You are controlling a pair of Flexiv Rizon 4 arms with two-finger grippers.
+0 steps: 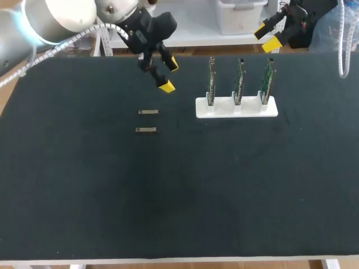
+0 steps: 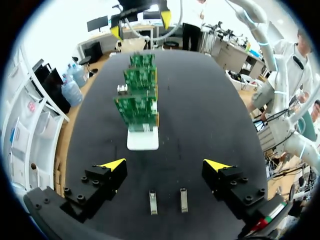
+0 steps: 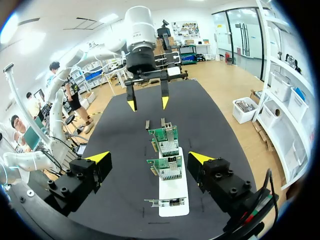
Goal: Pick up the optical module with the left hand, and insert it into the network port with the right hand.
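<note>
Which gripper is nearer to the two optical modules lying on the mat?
Left. The left gripper hangs open just above the optical modules, slightly to one side. The right gripper is far off, beyond the board stand.

Nothing can be read. The circuit boards (image 1: 238, 81) in the white holder (image 1: 236, 107) are too small for any print to be made out, and so are the two metal modules (image 1: 146, 129) on the table (image 1: 168, 196).
</note>
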